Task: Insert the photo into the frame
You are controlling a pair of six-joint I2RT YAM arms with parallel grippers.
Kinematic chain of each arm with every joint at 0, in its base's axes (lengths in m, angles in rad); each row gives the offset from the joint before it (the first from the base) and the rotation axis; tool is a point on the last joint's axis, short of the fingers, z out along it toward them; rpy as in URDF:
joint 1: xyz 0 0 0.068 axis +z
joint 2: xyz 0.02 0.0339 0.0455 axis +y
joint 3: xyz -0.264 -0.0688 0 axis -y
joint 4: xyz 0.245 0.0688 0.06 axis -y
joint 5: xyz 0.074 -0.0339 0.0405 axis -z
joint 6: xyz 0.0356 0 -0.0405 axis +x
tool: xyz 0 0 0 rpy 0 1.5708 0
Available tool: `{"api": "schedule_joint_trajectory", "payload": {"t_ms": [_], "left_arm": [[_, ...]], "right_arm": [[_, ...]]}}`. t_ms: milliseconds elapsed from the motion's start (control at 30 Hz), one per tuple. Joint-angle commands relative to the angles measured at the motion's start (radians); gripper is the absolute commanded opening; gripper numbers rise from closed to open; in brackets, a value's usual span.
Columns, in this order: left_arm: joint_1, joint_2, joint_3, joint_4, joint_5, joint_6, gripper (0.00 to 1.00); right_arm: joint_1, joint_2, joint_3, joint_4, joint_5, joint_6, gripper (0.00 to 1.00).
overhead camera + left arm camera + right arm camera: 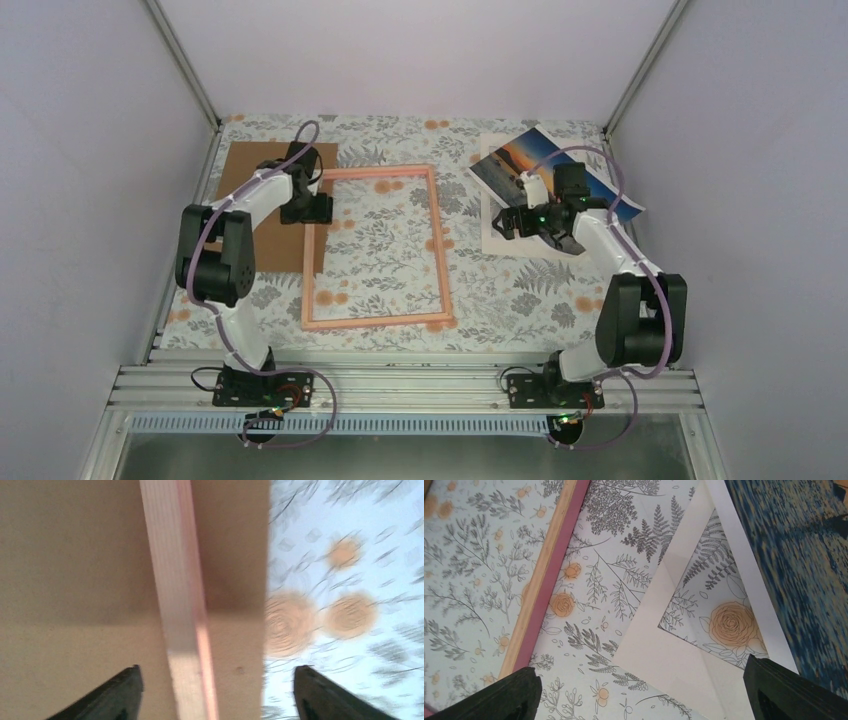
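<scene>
Overlapping the cardboard sheet (250, 170), the left edge of the frame (438, 245) was straddled by the spread fingers of the left gripper (215, 677). The photo (505, 165) was laid askew across the white mat (492, 235), beneath the wide-spread right gripper (644, 690); bare cloth (465, 225) was left between mat and frame.

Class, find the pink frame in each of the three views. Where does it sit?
Top view: frame lies flat at centre.
Left wrist: frame, one blurred side, runs top to bottom, left of centre.
Right wrist: frame, one side, slants down the left.
Shared landmark: flowered tablecloth.
</scene>
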Motion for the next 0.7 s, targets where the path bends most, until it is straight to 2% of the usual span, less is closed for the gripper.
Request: {"api": "schedule_joint_trajectory", "payload": {"t_ms": [0, 67, 200, 300, 500, 667], "left_arm": [[-0.010, -0.120, 0.079, 0.091, 0.155, 0.095, 0.86], [-0.034, -0.131, 0.125, 0.126, 0.237, 0.127, 0.99], [-0.124, -0.092, 0.262, 0.172, 0.326, 0.130, 1.00], [-0.209, -0.054, 0.308, 0.240, 0.357, 0.088, 1.00], [-0.380, 0.018, 0.297, 0.427, 0.420, -0.040, 1.00], [-0.475, 0.061, 0.244, 0.573, 0.455, -0.116, 1.00]], "right_arm": [[-0.067, 0.054, 0.082, -0.045, -0.145, -0.011, 0.99], [-0.102, 0.085, 0.105, -0.058, -0.178, -0.008, 0.99], [-0.196, 0.162, 0.175, -0.087, -0.230, -0.010, 1.00], [-0.274, 0.256, 0.251, -0.133, -0.241, -0.023, 0.99], [-0.402, 0.395, 0.354, -0.195, -0.232, -0.041, 0.99], [-0.459, 0.470, 0.384, -0.191, -0.227, -0.040, 0.98]]}}
